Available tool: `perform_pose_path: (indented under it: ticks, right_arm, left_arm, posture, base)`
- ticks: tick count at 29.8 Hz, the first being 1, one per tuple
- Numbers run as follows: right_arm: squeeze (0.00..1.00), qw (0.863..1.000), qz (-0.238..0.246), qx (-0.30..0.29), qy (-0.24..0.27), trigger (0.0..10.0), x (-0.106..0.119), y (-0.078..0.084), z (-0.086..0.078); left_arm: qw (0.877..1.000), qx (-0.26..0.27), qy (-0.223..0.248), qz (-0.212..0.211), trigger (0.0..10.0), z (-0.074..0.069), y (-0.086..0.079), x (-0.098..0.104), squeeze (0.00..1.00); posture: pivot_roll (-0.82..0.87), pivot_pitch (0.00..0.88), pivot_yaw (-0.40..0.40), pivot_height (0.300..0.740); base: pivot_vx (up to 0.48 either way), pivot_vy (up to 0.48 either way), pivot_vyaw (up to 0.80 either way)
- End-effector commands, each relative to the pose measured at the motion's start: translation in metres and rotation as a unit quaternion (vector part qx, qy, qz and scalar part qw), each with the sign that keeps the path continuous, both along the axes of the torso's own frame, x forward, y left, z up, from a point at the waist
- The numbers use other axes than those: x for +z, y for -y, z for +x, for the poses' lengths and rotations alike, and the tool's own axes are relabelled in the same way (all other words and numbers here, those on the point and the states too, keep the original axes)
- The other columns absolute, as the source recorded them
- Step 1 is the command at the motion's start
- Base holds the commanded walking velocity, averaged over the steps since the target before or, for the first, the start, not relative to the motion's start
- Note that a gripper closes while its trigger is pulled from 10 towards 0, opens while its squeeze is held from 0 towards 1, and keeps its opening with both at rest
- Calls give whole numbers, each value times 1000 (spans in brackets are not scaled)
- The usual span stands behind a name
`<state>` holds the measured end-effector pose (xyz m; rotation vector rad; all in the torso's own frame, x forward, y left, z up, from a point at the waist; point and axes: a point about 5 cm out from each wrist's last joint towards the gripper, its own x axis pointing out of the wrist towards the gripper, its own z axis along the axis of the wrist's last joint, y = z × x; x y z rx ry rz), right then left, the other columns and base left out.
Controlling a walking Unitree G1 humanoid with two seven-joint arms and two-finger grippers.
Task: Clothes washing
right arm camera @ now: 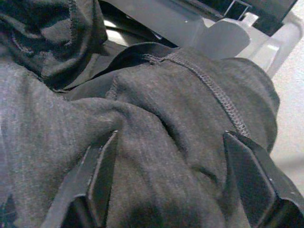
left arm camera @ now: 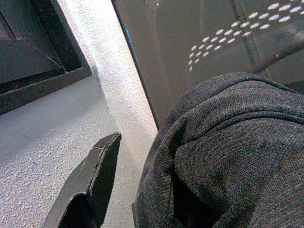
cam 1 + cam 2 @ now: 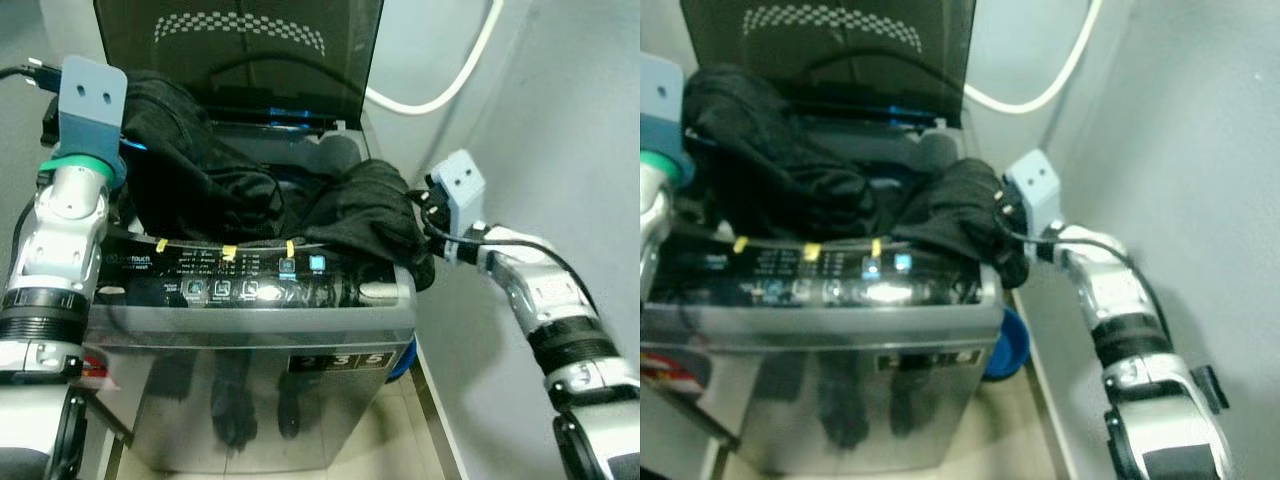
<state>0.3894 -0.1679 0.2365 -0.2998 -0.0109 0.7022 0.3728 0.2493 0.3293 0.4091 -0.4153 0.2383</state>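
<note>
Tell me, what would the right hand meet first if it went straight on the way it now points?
Most likely the dark garment draped over the washing machine's right rim. The right hand points straight at that cloth with fingers open, very close, though exact depth is unclear.

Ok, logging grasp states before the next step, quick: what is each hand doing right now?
Left hand: cannot tell; one finger beside the dark garment.
Right hand: open, fingers spread over the dark garment on the washing machine.

Black clothes [image 3: 840,185] heaped over open washing machine [image 3: 840,330] rim
</note>
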Motion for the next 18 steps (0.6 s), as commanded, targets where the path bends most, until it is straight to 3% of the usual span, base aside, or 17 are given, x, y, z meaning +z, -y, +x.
perform_pose_path:
  ticks: [1, 3, 4, 16, 18]
  right_arm:
    - [0, 997, -15, -1, -81, 3529, -34, 1, -2]
    - [0, 997, -15, -1, -81, 3529, -34, 1, -2]
    - [0, 996, -12, 2, -89, 0, -33, 0, 1]
    - [0, 995, 11, 17, -101, 0, -30, -10, 5]
    - [0, 994, 49, 19, -91, 0, -22, -13, 7]
  left_arm:
    - [1000, 2, 15, 1, 10000, -4, -1, 6, 0]
    - [1000, 2, 15, 1, 10000, -4, -1, 6, 0]
    - [1000, 4, 15, 2, 10000, -5, -1, 6, 0]
    - [1000, 13, 15, 4, 10000, -8, -3, 6, 0]
    - [1000, 12, 14, 4, 10000, -8, -1, 6, 0]
  posture:
    - [48, 115, -32, 740]
    - [48, 115, -32, 740]
    - [51, 115, -36, 740]
    - [57, 118, -39, 740]
    - [52, 119, -35, 740]
  base:
    - [0, 0, 0]
    - [0, 0, 0]
    - [0, 0, 0]
    - [0, 0, 0]
    - [0, 0, 0]
